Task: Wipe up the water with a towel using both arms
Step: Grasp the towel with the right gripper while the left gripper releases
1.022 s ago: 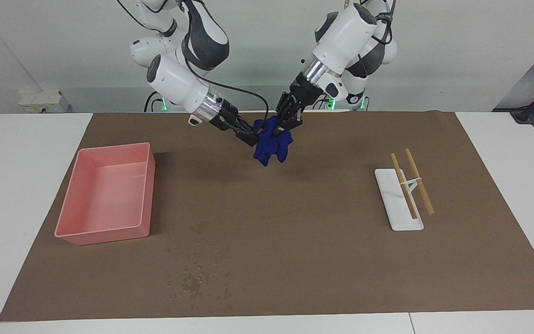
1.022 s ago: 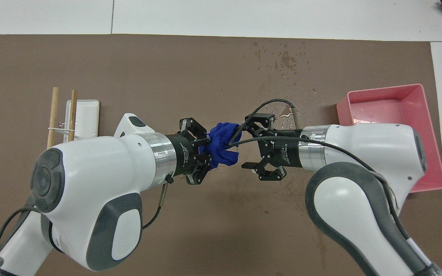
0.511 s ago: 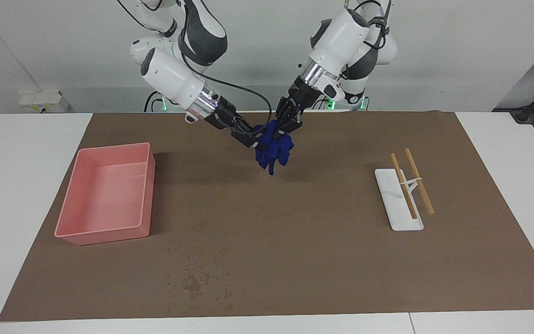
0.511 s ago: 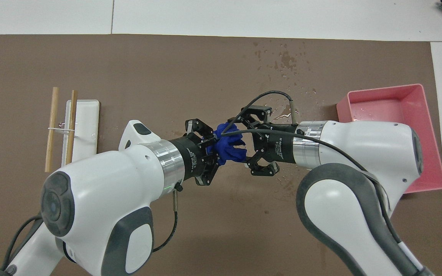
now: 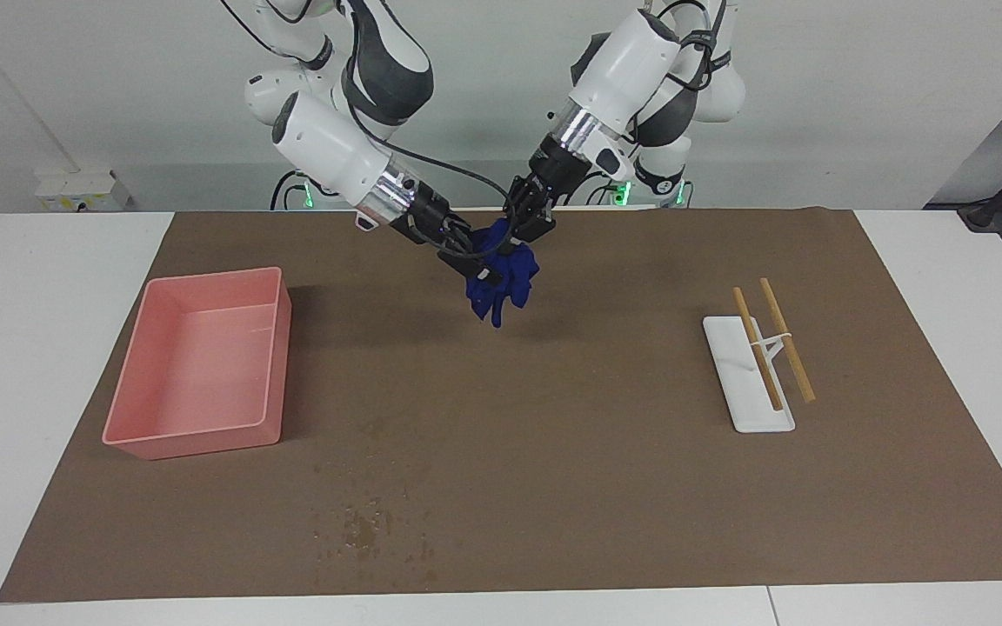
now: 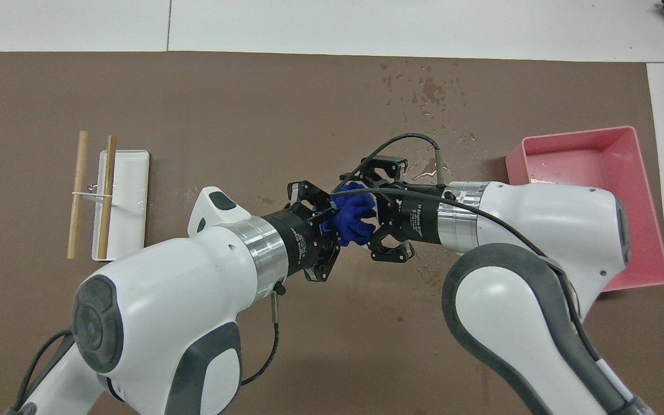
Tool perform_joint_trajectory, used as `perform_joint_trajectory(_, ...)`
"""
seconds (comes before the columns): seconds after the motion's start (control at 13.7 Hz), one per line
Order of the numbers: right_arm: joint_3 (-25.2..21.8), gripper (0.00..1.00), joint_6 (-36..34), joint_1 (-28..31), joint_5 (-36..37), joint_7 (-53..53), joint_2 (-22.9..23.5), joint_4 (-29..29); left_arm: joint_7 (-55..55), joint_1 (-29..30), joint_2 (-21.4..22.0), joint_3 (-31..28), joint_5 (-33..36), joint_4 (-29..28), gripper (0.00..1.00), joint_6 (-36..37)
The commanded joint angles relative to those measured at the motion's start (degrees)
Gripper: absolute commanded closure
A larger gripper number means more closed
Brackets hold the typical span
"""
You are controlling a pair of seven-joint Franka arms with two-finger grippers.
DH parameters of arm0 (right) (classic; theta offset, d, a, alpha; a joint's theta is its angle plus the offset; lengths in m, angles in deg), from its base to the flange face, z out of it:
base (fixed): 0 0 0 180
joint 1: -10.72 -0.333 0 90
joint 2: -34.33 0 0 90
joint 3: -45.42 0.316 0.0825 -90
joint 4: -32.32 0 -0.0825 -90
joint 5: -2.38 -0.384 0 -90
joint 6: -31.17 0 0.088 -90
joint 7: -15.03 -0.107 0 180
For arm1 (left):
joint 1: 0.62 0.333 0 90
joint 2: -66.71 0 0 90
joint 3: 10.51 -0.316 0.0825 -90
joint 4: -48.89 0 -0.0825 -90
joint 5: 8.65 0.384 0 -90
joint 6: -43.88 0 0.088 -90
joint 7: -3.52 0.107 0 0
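covering the white table [image 5: 49,365], a brown mat [image 5: 605,469]; grey wall [image 5: 858,96].

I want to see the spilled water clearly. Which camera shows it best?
The facing view: the water lies in the open, nothing near or over it, far from the robots. In the overhead view the main patch shows too, but the drops nearer the robots run under the right arm.
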Motion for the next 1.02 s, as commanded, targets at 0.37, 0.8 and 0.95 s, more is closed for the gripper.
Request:
perform_joint_trajectory(0.37,0.12,1.00,0.33,0.00,-1.53,3.52,0.56,-0.66,-1.85,-3.21,1.37,-0.55,-1.35,-1.24,1.00,-1.91)
perform_joint_trajectory(0.8,0.12,1.00,-0.02,0.00,-1.45,5.28,0.56,-0.75,-0.89,-3.12,1.29,-0.64,-1.27,-0.80,0.41,-1.38)
perform_joint_trajectory(0.95,0.21,1.00,-2.72,0.00,3.79,11.99,0.56,-0.92,-1.24,-2.94,1.20,-0.73,-1.27,-0.80,0.00,-0.95)
